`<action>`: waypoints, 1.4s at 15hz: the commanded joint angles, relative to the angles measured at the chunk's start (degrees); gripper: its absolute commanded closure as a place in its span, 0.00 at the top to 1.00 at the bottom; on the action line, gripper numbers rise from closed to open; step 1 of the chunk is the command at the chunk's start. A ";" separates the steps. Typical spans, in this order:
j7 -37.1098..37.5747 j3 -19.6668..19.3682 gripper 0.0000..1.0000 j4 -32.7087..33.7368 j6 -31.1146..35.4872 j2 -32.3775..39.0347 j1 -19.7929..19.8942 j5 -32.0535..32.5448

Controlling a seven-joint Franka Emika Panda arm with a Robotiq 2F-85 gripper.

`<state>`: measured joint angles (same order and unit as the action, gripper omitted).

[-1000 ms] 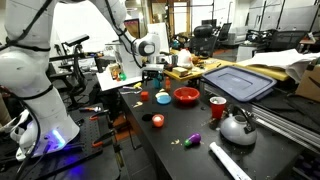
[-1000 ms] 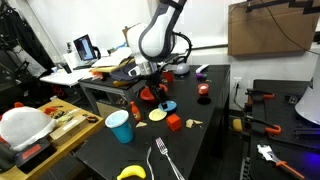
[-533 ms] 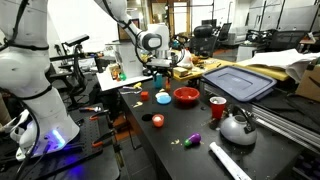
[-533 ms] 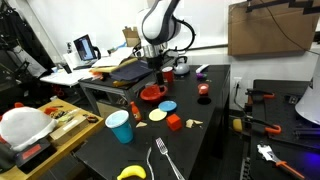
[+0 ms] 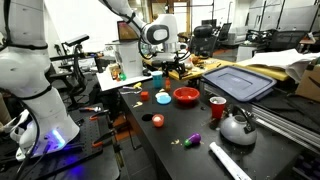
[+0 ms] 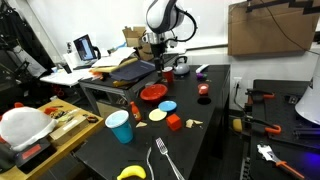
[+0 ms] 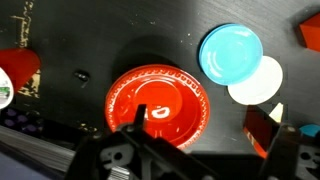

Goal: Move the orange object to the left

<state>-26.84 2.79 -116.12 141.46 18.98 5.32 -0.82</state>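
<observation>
The orange object, a small red-orange cube, sits on the black table in both exterior views (image 5: pixel 143 96) (image 6: pixel 173 122), just past the blue disc (image 6: pixel 168 105) and the pale yellow disc (image 6: pixel 158 115). In the wrist view a red-orange corner at the top right edge (image 7: pixel 310 30) seems to be it. My gripper (image 6: pixel 160 66) (image 5: pixel 163 68) hangs well above the table, over the red bowl (image 6: pixel 153 92) (image 7: pixel 158 105), far from the cube. Its fingers (image 7: pixel 212 128) are spread and hold nothing.
A round orange piece with a pale centre (image 5: pixel 157 120) (image 6: pixel 203 89), a red cup (image 5: pixel 217 107), a kettle (image 5: pixel 237 127), a blue cup (image 6: pixel 120 126), a fork (image 6: pixel 165 160) and a small red bottle (image 6: pixel 135 108) stand about the table.
My gripper has risen and moved over to the red bowl. The cube and the other objects have not moved.
</observation>
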 commanded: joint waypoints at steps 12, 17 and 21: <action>16.05 -4.43 1.00 12.78 -11.31 -0.50 -1.32 5.50; 16.43 -4.66 1.00 14.83 -15.61 -2.25 -1.48 5.66; 16.77 -4.51 1.00 15.80 -20.05 -4.33 -1.44 5.25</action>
<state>-11.98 -1.23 -100.74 125.93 17.27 4.58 3.63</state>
